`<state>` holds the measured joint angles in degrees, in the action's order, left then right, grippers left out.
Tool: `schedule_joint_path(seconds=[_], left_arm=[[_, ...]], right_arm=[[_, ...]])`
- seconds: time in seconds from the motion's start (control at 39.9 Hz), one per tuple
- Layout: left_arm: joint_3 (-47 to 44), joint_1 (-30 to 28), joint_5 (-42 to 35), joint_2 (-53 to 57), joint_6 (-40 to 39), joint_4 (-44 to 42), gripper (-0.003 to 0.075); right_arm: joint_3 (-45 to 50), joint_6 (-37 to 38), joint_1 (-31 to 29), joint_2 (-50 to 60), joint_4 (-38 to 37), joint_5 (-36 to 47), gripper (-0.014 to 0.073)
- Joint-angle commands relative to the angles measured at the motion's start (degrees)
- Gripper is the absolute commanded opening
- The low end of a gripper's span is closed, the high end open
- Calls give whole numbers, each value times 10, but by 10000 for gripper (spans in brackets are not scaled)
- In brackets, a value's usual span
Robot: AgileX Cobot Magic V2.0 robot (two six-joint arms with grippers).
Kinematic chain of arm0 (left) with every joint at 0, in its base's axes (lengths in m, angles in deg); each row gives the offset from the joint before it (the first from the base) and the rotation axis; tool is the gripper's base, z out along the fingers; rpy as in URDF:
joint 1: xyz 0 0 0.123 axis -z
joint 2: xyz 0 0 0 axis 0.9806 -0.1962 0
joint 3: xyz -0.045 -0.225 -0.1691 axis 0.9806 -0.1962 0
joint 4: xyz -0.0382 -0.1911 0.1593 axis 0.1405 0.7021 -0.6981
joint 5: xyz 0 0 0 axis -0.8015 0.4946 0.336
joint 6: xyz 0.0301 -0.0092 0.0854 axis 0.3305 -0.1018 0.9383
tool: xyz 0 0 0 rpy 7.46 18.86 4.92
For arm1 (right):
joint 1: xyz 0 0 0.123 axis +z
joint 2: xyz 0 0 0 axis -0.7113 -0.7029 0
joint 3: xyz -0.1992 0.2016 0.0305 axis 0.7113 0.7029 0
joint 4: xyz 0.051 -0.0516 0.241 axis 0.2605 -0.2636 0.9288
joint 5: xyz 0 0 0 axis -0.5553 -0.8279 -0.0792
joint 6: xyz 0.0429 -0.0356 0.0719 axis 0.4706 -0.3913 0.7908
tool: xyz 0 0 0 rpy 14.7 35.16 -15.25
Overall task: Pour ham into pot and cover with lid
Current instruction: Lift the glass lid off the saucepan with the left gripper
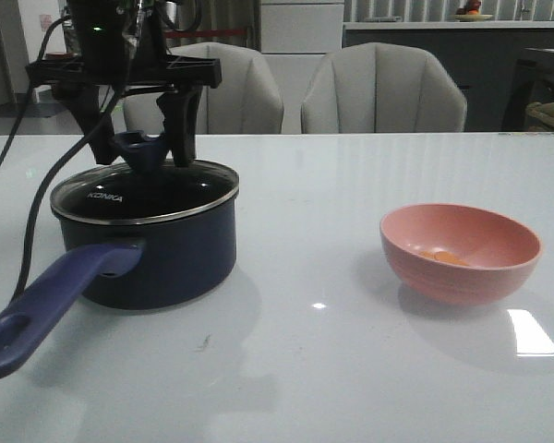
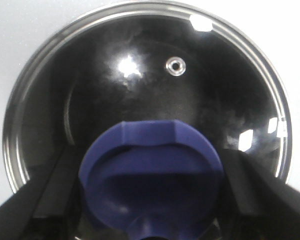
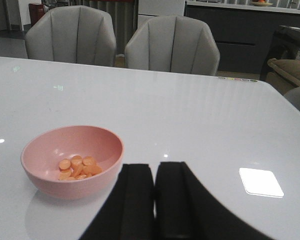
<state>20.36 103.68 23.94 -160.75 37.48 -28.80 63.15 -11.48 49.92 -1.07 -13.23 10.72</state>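
At the left of the front view, the lid [image 1: 146,192] sits on the pot [image 1: 157,258], whose handle [image 1: 46,300] runs toward the lower left corner. The left end effector [image 1: 146,140] stands over it, fingers spread to either side of the blue knob [image 2: 150,175]. At the right, the ham [image 3: 79,167] lies in the pink bowl [image 1: 462,251] on the desk [image 1: 332,369]. The right end effector [image 3: 154,200] has its fingers pressed together, holding nothing.

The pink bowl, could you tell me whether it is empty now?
No, the pink bowl holds several orange ham pieces on its bottom.
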Motion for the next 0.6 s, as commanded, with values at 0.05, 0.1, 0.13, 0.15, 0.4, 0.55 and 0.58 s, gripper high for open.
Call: schedule_joint_path(seconds=[0.05,0.1,0.13,0.15,0.4,0.55,0.58], left_arm=[[52,1,6,34,-9,1,289],[59,1,12,34,-7,1,289],[62,1,12,34,-6,1,289],[64,1,13,34,-6,1,289],[65,-17,16,56,22,-12,288],[60,-48,16,90,59,-20,288],[58,-55,16,100,64,-20,288]], right_arm=[[-3,-1,-2,12,-6,48,169],[-3,-1,-2,12,-6,48,169],[-3,-1,-2,12,-6,48,169],[-3,-1,-2,12,-6,48,169],[-3,-1,-2,12,-6,48,169],[-3,-1,-2,12,-6,48,169],[-3,-1,-2,12,-6,48,169]])
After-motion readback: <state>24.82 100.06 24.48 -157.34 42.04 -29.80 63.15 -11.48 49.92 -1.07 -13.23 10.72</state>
